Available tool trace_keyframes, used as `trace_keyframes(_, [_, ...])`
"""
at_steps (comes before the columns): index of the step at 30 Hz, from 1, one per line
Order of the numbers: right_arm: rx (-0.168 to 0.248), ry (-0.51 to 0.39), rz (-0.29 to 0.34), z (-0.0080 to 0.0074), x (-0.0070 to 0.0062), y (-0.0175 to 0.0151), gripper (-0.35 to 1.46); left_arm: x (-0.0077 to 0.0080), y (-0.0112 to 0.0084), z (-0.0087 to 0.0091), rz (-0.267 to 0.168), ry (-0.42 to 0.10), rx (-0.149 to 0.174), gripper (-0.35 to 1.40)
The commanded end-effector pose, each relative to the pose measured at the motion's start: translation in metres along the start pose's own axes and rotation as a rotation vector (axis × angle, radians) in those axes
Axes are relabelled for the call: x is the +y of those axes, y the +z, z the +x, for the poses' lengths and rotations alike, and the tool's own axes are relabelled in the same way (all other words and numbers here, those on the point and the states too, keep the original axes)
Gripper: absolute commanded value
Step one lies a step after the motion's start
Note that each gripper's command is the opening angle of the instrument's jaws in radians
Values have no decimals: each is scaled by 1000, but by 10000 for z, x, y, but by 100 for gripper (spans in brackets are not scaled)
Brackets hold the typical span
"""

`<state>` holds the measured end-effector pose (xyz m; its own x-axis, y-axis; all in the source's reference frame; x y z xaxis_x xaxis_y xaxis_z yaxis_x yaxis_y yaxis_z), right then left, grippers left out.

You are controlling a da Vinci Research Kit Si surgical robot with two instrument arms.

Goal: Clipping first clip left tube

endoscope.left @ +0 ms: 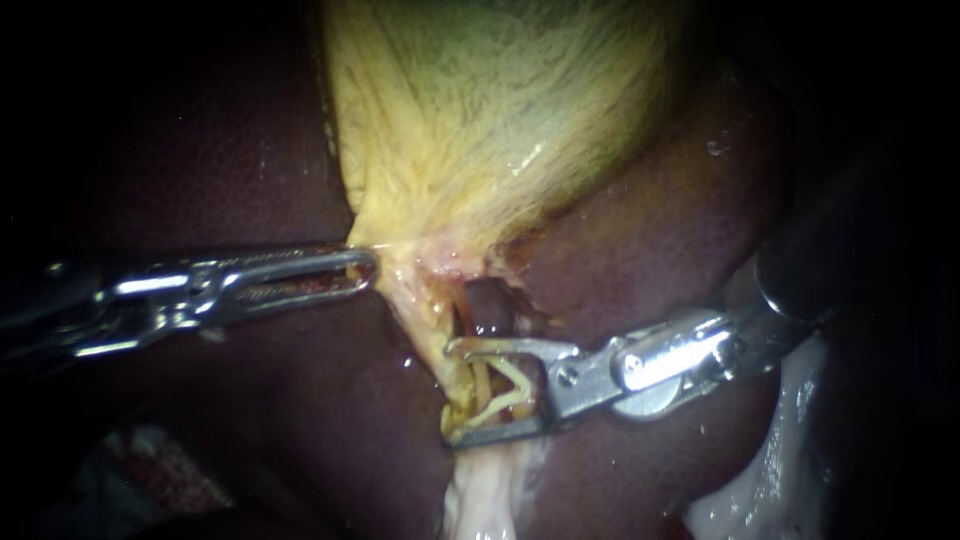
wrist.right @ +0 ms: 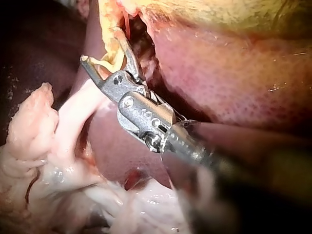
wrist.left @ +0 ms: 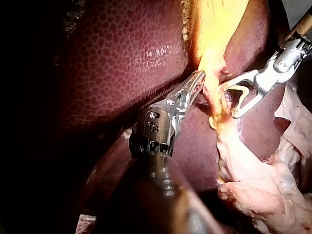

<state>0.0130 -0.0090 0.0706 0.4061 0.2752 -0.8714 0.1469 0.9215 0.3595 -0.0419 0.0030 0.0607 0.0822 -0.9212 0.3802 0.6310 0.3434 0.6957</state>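
Observation:
The yellow gallbladder hangs over the dark liver. My left instrument comes in from the left, its jaws shut on the gallbladder's neck edge; in the left wrist view the same instrument bites that yellow tissue. My right instrument has its two jaws standing wide apart around a thin yellowish tube below the neck. A pale V-shaped clip sits inside those jaws. In its own wrist view the right instrument straddles the same strand. Which tube this is I cannot tell.
Pale whitish tissue trails below the tube, and more of it lies in folds beside the right instrument. A dark window opens behind the tube. Liver surrounds the site on both sides.

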Motion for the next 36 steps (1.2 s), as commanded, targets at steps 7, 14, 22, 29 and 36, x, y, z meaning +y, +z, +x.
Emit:
trace_keyframes(7, [-56,2,-26,-9,12,0,59,-7,-5,-2,-2,-3,0,-35])
trace_keyframes(14, [-58,0,-33,-10,13,15,59,-10,-3,-3,-5,-4,2,-35])
trace_keyframes(22, [-59,-9,-18,-23,2,42,60,-16,3,-14,-1,-11,-5,-35])
trace_keyframes(29, [-52,8,44,-30,-11,54,57,-21,11,-26,2,-12,-15,-35])
trace_keyframes(36, [-52,16,53,-27,-10,60,54,-24,17,-28,1,-8,-19,-35])
